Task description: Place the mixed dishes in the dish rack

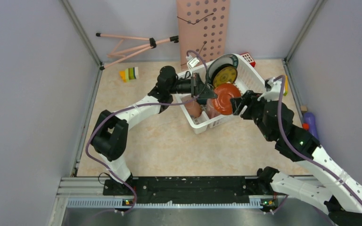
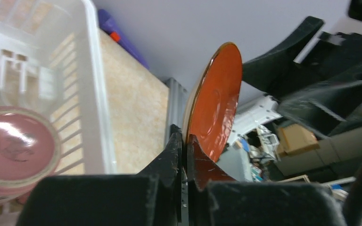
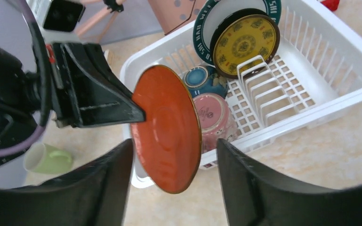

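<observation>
— How do the arms sit?

— The left arm rises from its base, folds at the elbow out to the left, then runs its forearm rightward to the near corner of the dish rack (image 1: 259, 77). The left gripper (image 1: 206, 94) is clamped on the rim of the red plate (image 1: 226, 98). The right arm reaches up and leftward from the other side, and the right gripper (image 1: 241, 101) stops at the plate's opposite edge.

— Is the right one gripping too?

— No. Its own wrist camera shows its two fingers (image 3: 245, 183) spread, one on each side of the plate with a gap on both sides. Only the left one holds it.

— Where exactly is the plate?

— It stands on edge over the near end of the rack, between the two grippers. I cannot tell whether its lower edge touches anything.

— What does the left wrist view add?

— The pinch itself: both jaws are closed on the plate's rim, with the glossy face turned right. It also shows a pink cup (image 2: 16, 146) upside down inside the rack wall, and a purple bottle (image 2: 115, 28) beyond.

— And the right wrist view?

— The rack's contents: a white plate with a dark patterned rim (image 3: 207, 23) stands at the far end, with a yellow plate (image 3: 246, 44) leaning in front of it. A teal bowl (image 3: 202, 80) sits nearer, beside the pink cup. A light green mug (image 3: 47, 157) sits on the table outside the rack, which the top view does not show.
</observation>
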You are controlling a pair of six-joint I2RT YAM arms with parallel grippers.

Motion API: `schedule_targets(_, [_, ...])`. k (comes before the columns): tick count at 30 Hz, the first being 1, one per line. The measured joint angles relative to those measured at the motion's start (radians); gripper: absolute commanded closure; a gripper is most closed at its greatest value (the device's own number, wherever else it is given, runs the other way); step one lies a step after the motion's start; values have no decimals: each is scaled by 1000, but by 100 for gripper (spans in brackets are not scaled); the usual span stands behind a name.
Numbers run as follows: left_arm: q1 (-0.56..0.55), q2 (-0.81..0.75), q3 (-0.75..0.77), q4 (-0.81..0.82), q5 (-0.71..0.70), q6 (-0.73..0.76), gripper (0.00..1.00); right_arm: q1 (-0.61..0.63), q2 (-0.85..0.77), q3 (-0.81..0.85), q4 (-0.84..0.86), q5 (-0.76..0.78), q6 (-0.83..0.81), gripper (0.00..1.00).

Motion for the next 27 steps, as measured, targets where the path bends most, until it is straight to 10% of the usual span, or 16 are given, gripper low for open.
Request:
schedule_targets(4, [-3,0,33,-208,-94,142,100,0,-6,0,-10,44,9,10])
schedule_targets(13, [-69,1,282,-687,-583,528,100,0,-71,-2,-88,181,15,8])
schedule_targets(27, [-291,364,776,-867,-1307,1078,100,0,-176,-26,-98,329,-20,8])
